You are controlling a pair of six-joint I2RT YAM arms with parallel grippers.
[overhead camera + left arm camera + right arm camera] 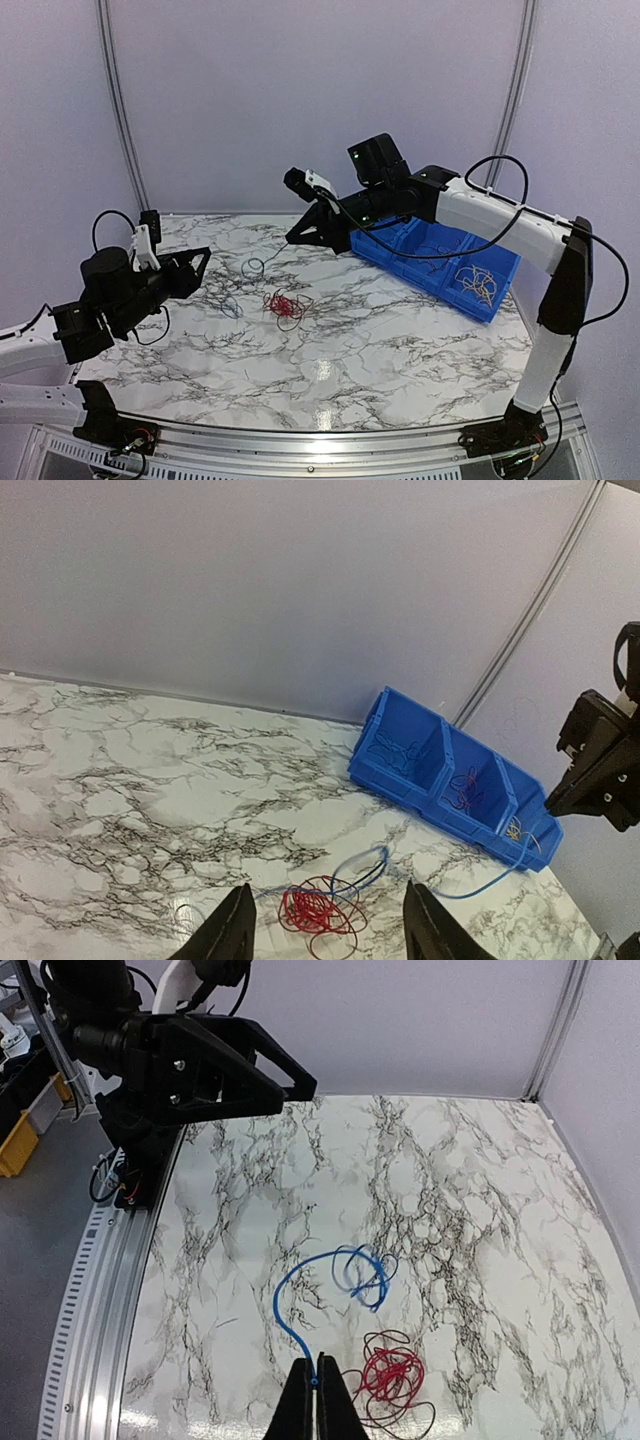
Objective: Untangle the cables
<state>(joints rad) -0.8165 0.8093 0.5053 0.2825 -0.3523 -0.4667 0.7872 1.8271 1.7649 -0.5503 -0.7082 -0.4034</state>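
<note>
Fingers (298,1410) of my right gripper (315,1385) are pinched tight on one end of the blue cable (279,1300). My left gripper (328,890) stands spread with nothing between its fingers, its base cut off by the frame. On the marble table (400,350), the blue bin (440,262) holds wires I can't sort out. The red cable (286,305) lies bunched mid-table. The blue one's loops lie just beside it, barely visible from above.

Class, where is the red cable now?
Top view: the red cable lies bunched on the table, left of centre, just right of the blue cable.
</note>
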